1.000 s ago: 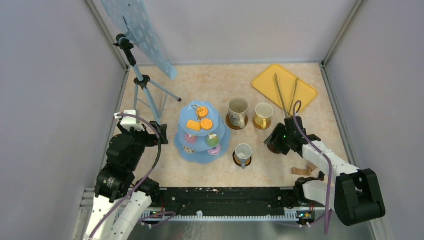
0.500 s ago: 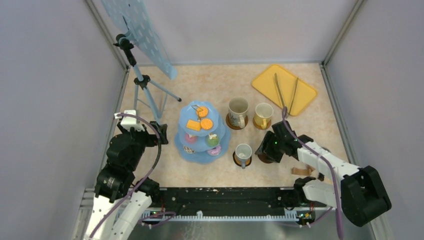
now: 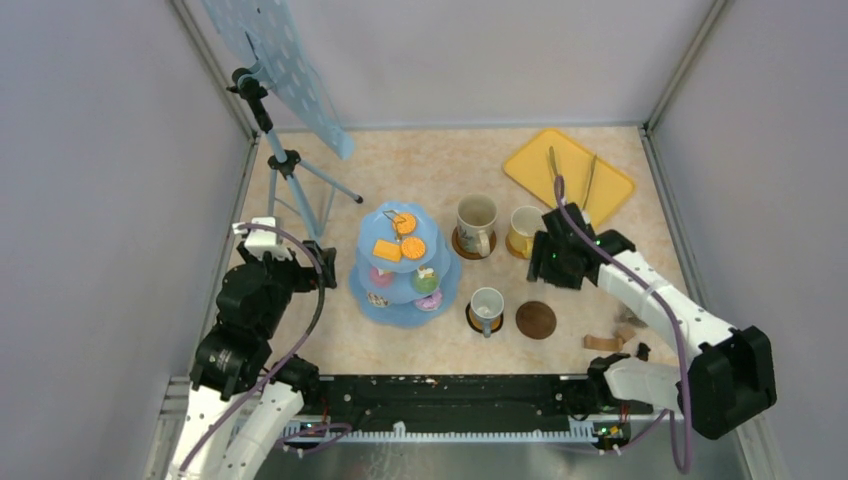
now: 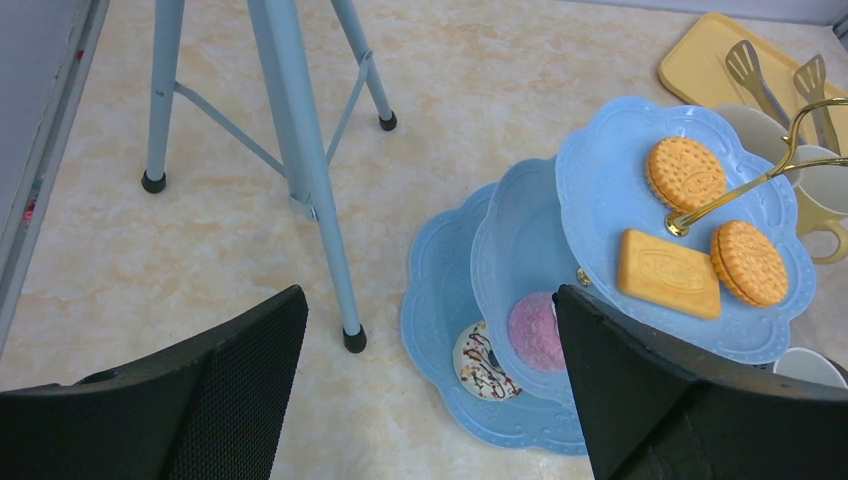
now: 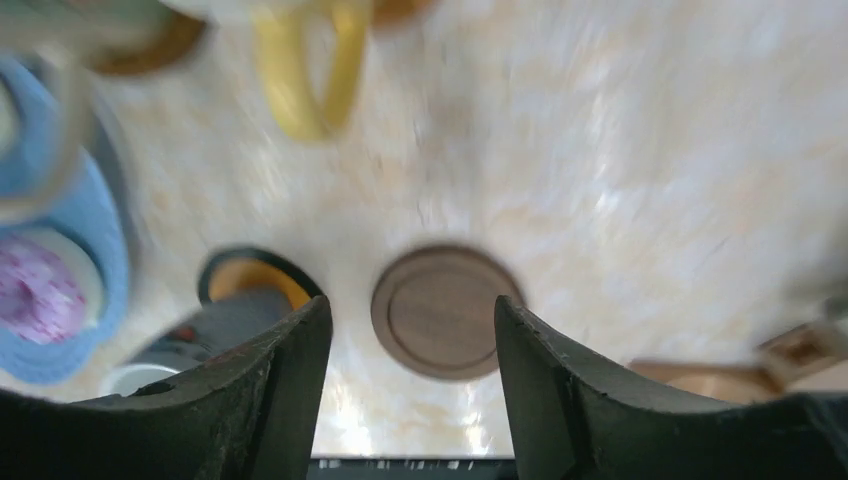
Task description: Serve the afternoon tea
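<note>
A blue three-tier stand [image 3: 392, 303] holds orange biscuits [image 3: 412, 247] on top and donuts and cupcakes [image 3: 427, 281] below. The left wrist view shows biscuits [image 4: 684, 172] and a donut [image 4: 483, 352]. A big beige mug [image 3: 476, 224], a yellow mug [image 3: 526, 229] and a small white mug [image 3: 486, 304] each stand on a coaster. A bare brown coaster [image 3: 536, 320] lies right of the small mug, and it also shows in the right wrist view [image 5: 440, 310]. My right gripper [image 3: 553, 263] [image 5: 410, 305] is open and empty above it. My left gripper [image 3: 324, 264] [image 4: 430, 300] is open and empty, left of the stand.
A flat yellow tray [image 3: 610, 190] with metal tongs [image 3: 570, 180] sits at the back right. A light blue tripod [image 3: 290, 175] with a dotted board stands at the back left. Small tan pieces [image 3: 601, 342] lie near the right arm's base. Grey walls enclose the table.
My right gripper has let go of the brown coaster beside the small white mug and has risen and drawn back toward the yellow mug. The left arm has not moved.
</note>
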Controlling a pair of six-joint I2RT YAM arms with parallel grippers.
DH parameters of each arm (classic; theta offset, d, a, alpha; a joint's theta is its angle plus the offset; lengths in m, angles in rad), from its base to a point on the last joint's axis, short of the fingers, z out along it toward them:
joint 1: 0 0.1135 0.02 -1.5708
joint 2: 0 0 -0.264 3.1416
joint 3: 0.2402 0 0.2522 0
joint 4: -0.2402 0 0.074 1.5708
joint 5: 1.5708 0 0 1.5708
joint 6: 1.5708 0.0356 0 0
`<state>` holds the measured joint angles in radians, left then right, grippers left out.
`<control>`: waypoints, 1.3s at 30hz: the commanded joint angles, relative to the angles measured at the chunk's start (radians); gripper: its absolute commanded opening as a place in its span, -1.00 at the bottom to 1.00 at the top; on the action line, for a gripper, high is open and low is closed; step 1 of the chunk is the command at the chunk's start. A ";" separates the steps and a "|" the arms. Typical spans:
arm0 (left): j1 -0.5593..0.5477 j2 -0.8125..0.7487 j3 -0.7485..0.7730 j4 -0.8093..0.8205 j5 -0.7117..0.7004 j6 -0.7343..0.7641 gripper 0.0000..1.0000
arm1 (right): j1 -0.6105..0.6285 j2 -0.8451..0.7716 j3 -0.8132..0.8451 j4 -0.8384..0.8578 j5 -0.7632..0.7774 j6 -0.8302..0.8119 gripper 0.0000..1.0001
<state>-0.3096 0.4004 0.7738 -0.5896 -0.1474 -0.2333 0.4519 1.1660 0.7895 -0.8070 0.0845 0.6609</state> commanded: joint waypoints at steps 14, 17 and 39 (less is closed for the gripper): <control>-0.004 0.058 -0.001 0.039 0.011 0.007 0.98 | 0.007 -0.078 -0.114 -0.104 -0.078 0.046 0.12; -0.006 0.071 -0.001 0.039 0.015 0.008 0.97 | 0.053 -0.090 -0.178 -0.148 -0.080 0.080 0.14; 0.022 0.096 0.001 0.036 0.019 0.006 0.97 | 0.095 0.002 -0.223 0.126 0.115 0.161 0.18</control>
<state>-0.2943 0.4915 0.7738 -0.5900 -0.1432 -0.2333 0.5350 1.1679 0.5591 -0.7792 0.1520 0.7925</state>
